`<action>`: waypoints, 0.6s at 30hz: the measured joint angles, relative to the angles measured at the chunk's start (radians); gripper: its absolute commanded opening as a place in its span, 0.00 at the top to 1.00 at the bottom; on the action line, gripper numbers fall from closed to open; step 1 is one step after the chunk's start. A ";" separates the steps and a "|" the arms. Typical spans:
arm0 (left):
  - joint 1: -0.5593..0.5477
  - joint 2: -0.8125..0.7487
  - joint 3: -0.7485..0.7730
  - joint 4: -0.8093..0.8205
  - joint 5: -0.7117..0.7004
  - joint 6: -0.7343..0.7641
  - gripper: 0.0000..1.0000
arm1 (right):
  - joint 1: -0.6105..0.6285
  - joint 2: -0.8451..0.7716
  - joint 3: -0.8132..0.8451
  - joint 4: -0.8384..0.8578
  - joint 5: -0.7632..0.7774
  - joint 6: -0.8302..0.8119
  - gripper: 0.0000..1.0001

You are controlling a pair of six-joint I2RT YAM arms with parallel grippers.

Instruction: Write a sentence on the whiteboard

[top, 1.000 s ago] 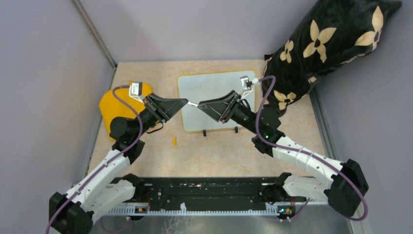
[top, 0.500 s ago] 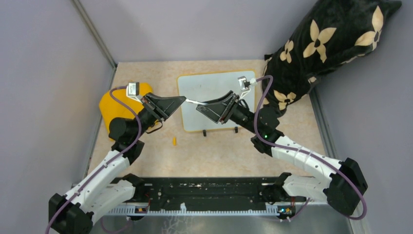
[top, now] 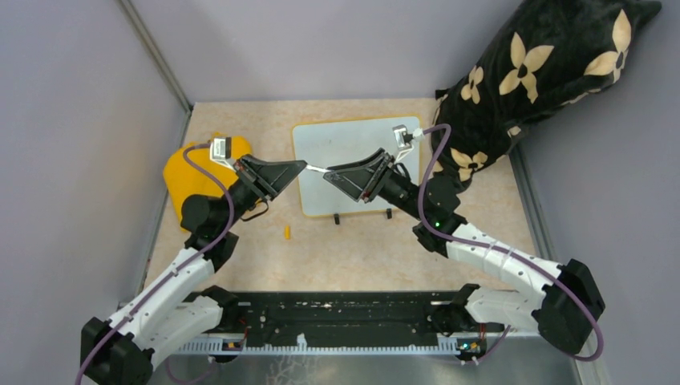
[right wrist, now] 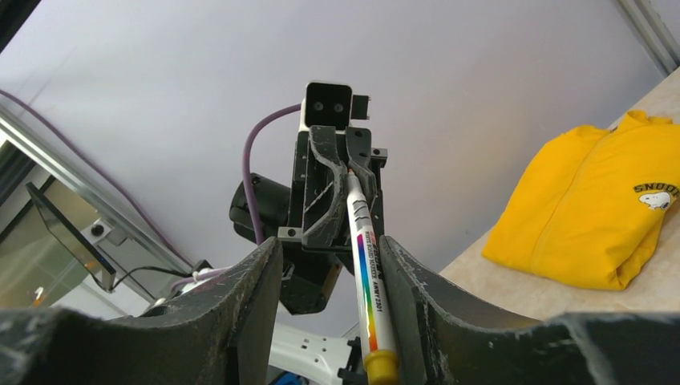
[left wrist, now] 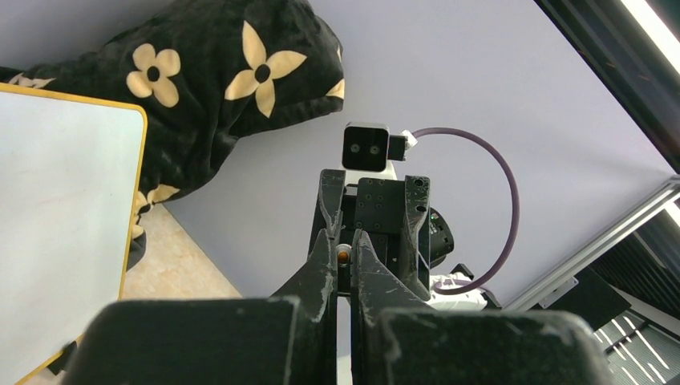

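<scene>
Marker bridging tool tip to tool tip above the whiteboard.
The left tool is clamped on one end of the marker. The right tool faces it, fingers apart either side of the barrel, which runs straight between them. The whiteboard lies on the surface beneath both, apparently blank.

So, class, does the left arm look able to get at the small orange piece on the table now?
Likely in range, yet not ready: nothing lies over the small orange piece, but the left gripper is shut on the marker, which also runs between the right gripper's fingers.
</scene>
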 measured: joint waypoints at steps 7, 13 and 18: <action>0.000 0.008 -0.011 0.011 0.000 -0.016 1.00 | 0.000 0.013 0.000 0.008 0.005 0.005 0.55; -0.003 0.010 -0.021 0.015 -0.005 -0.025 1.00 | 0.000 0.030 0.000 0.023 0.007 0.020 0.60; -0.004 0.010 -0.026 0.022 -0.016 -0.031 1.00 | 0.000 0.044 0.000 0.030 0.010 0.027 0.69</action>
